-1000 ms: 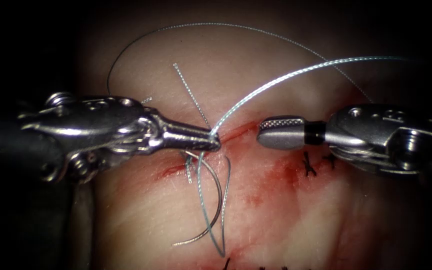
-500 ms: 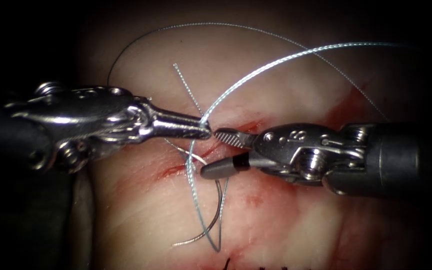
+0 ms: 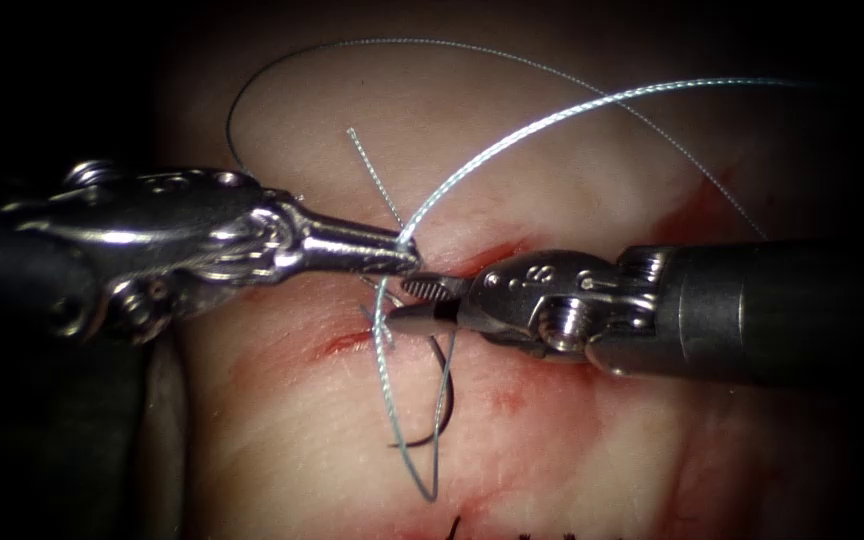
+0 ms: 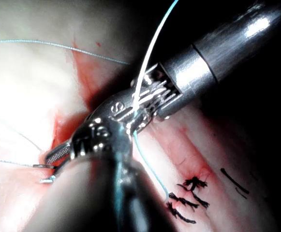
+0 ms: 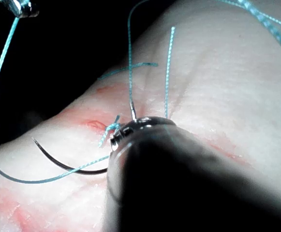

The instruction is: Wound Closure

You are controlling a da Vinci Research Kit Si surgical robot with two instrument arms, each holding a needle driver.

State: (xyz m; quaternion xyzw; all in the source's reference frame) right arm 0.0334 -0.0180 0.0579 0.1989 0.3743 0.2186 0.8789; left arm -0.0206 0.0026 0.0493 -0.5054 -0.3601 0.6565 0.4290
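The curved needle (image 3: 440,395) hangs just below the cut (image 3: 472,262), its arc dark against the pale surface; in the right wrist view I see its thread end running into my right claw and its sharp tip free, not in the tissue. My right claw holds it. The blue thread (image 3: 512,140) rises from the cut in a long arc toward the upper right, and another strand of it drops in a narrow loop beside the needle. My left claw (image 3: 407,258) is clenched on the thread right at the cut's left end, where the arc begins. My right claw (image 3: 422,303) sits just under it, jaws slightly parted around the needle near the cut, grasping it near its thread end. Red fluid (image 3: 512,400) stains the tissue around and below the cut. In the left wrist view, dark knotted stitches (image 4: 188,193) sit on the tissue beyond the tools.
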